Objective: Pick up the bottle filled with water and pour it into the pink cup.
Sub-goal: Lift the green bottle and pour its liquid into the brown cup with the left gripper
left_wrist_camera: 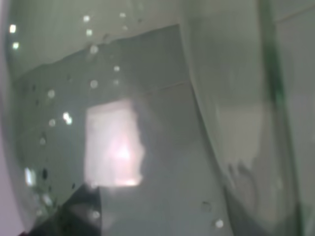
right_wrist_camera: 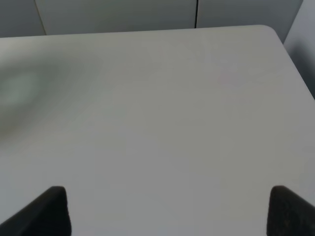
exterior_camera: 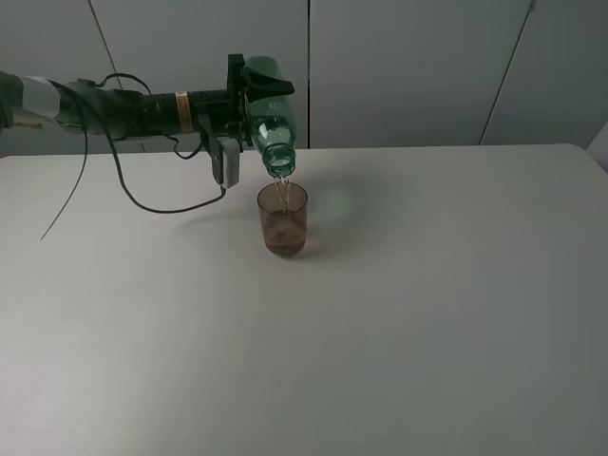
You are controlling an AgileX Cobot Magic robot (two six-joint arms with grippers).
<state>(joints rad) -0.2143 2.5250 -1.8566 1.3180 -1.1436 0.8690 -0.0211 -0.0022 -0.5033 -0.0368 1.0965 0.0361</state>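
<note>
My left gripper (exterior_camera: 255, 98) is shut on the green-tinted bottle (exterior_camera: 274, 128) and holds it tilted neck-down above the table. A thin stream of water falls from the bottle's mouth into the pink cup (exterior_camera: 282, 219), which stands upright on the white table right below. The cup holds some water. In the left wrist view the bottle (left_wrist_camera: 157, 118) fills the picture with clear wall and droplets. My right gripper (right_wrist_camera: 167, 211) is open and empty over bare table; only its two dark fingertips (right_wrist_camera: 47, 209) show. The right arm is out of the exterior view.
The white table (exterior_camera: 427, 313) has its far edge against a grey panelled wall. A black cable (exterior_camera: 161, 204) hangs from the left arm and loops back up to the gripper. The table's right corner (right_wrist_camera: 273, 30) shows in the right wrist view.
</note>
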